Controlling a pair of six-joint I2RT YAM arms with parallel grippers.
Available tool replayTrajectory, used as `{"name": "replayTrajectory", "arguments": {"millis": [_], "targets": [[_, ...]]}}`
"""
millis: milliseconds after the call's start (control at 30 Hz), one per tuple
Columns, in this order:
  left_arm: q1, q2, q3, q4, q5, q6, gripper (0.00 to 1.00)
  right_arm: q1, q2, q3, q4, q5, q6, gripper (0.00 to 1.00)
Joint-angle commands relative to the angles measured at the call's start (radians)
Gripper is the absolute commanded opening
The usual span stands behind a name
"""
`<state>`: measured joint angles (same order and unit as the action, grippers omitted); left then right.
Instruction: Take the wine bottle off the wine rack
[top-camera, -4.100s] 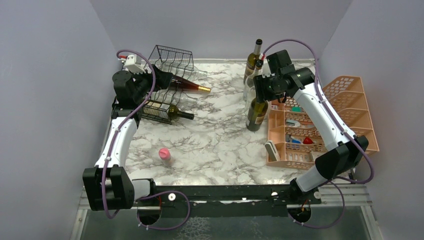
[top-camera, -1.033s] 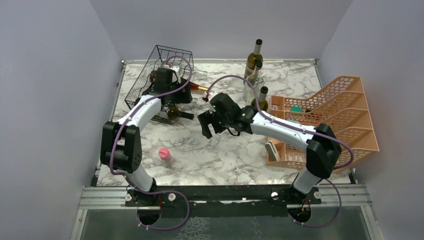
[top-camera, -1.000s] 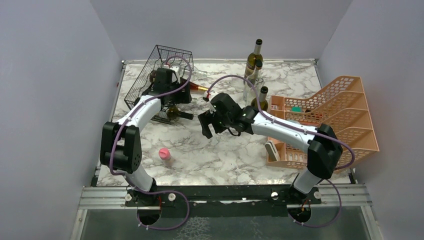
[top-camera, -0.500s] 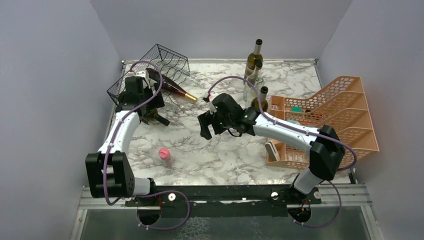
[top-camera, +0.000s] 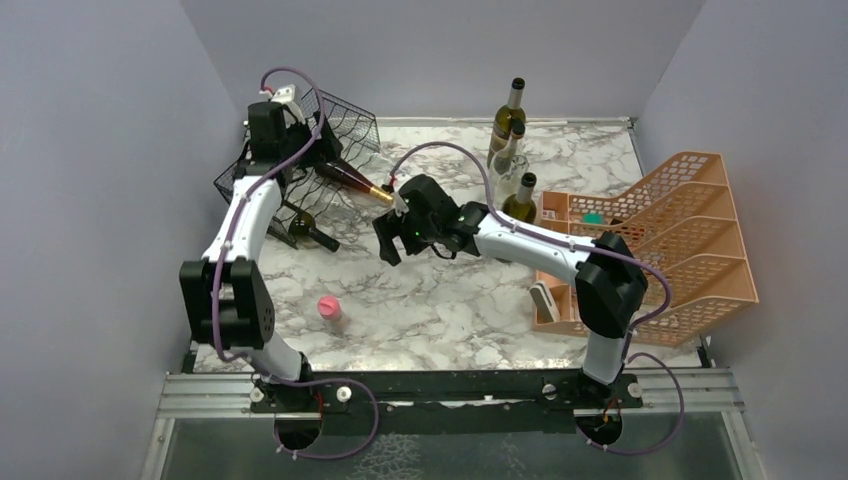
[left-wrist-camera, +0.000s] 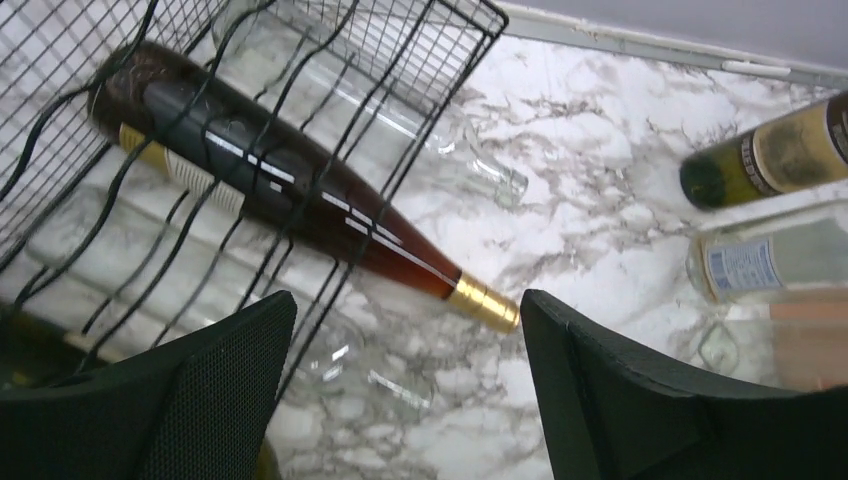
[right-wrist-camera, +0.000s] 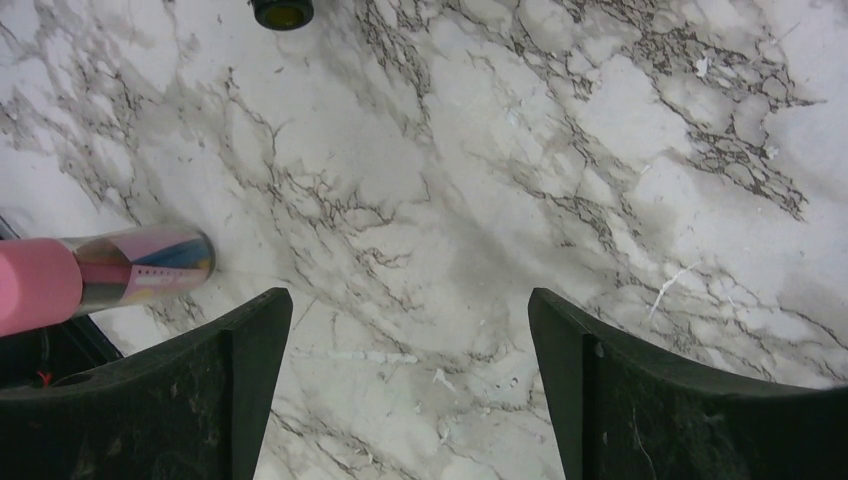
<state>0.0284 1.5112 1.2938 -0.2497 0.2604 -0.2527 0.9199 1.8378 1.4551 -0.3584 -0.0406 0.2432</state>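
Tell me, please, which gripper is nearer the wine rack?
Left. The left gripper hangs over the wine rack; the right gripper is away from it, above the marble tabletop.

The black wire wine rack (top-camera: 345, 117) stands tilted at the far left corner of the marble worktop (top-camera: 450, 290). A dark wine bottle (left-wrist-camera: 290, 190) with a gold-capped neck lies slanted in one cell. Its base is inside the wires and its neck pokes out over the marble.

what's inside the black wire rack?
The black wire rack holds a dark red glass bottle, gold-capped neck poking out, and a clear glass bottle behind it. The left arm covers some lower cells; contents there unseen.
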Motion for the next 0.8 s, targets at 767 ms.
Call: {"name": "replayTrajectory", "arguments": {"millis": [767], "targets": [[-0.068,0.462,0.343,-0.116,-0.003,-0.004,0.8,-0.205,0.407,0.376,0.324,0.059,-0.153,0.82]]}}
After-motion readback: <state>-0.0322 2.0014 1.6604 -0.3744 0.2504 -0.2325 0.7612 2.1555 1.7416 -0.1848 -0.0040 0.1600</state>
